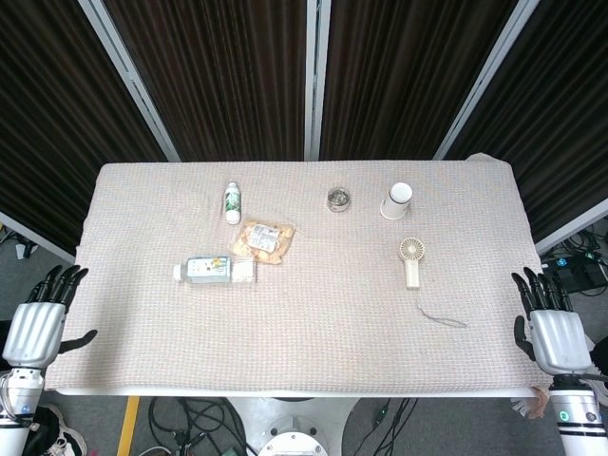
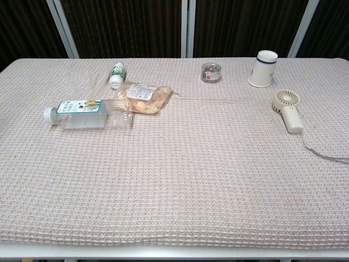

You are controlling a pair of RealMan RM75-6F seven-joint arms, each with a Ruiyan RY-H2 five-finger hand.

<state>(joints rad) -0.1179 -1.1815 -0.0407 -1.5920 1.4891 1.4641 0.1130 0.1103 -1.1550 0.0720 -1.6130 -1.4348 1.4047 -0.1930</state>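
Beyond the near corners of the cloth-covered worktop (image 1: 313, 380), left hand (image 1: 36, 328) and right hand (image 1: 554, 334) hanging off the short edges, fingers spread, holding nothing, clear of everything. Toward the far left: clear water bottle (image 1: 217, 271) on its side, snack bag (image 1: 263, 239) just beside it, small white bottle (image 1: 233, 202) lying near the far edge. Toward the far right: small tin (image 1: 338, 199), white cup (image 1: 397, 201), handheld fan (image 1: 411, 259) with trailing cord; broad bare cloth along the near edge.

1. The left hand (image 1: 34, 328) hangs low at the near left, back upward, fingers spread and holding nothing.
2. The right hand (image 1: 554, 332) mirrors it at the near right, fingers apart and holding nothing.
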